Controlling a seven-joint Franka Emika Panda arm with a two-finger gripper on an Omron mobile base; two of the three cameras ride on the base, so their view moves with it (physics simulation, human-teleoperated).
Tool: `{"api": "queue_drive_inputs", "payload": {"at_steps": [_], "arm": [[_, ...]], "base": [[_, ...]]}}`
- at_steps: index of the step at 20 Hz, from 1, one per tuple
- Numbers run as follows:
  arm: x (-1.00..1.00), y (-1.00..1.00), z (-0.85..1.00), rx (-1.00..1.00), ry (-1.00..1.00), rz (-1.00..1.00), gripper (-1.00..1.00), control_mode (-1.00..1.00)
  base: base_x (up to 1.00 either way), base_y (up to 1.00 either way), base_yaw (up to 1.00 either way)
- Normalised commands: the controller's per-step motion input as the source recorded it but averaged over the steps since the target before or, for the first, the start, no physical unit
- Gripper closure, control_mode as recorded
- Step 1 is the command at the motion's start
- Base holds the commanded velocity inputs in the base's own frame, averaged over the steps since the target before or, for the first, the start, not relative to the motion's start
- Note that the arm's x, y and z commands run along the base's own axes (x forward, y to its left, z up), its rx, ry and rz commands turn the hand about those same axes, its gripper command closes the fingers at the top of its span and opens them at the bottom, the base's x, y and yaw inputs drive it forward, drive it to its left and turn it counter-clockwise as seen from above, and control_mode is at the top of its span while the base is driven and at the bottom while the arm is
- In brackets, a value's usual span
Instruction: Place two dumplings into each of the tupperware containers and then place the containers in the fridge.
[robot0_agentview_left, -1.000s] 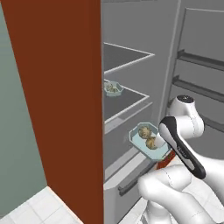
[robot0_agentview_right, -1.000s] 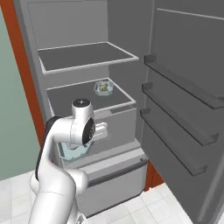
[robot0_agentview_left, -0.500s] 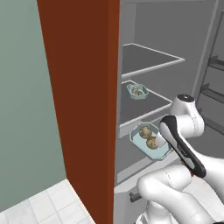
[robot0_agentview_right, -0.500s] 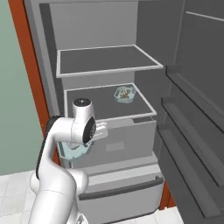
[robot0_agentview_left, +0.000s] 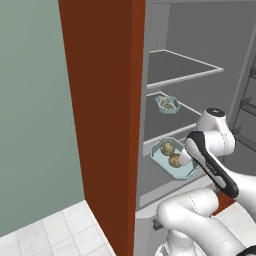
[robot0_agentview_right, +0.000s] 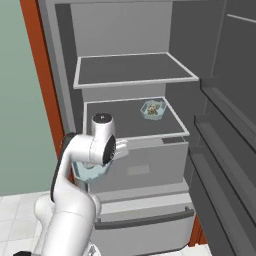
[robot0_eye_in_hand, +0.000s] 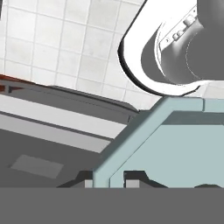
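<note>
While one tub (robot0_agentview_left: 167, 105) with dumplings (robot0_agentview_left: 169, 105) sits on the middle shelf (robot0_agentview_right: 131, 120) of the open fridge (robot0_agentview_right: 125, 75), the gripper (robot0_eye_in_hand: 108, 178) pinches the rim of a second tub (robot0_agentview_left: 173, 159), held in front of that shelf and lower, with two dumplings (robot0_agentview_left: 171, 153) inside.

Mid-frame on my fridge's middle shelf (robot0_agentview_right: 115, 120) sits one tupperware container (robot0_agentview_right: 153, 109) holding dumplings (robot0_agentview_right: 154, 108).
</note>
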Motion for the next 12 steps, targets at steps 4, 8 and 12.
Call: {"api": "queue_drive_inputs", "payload": {"at_steps": [4,8,12], "arm": [[0.76,-0.44,0.01,0.14,0.02,-0.05,1.00,-1.00],[0.95,-0.24,0.11,0.11,0.03,-0.12,1.00,-1.00],[1.00,-0.08,0.28,0.02,0.20,-0.09,1.00,-1.00]], "base": [[0.00,0.00,0.00],[0.00,0.00,0.00],[0.00,0.00,0.00]]}}
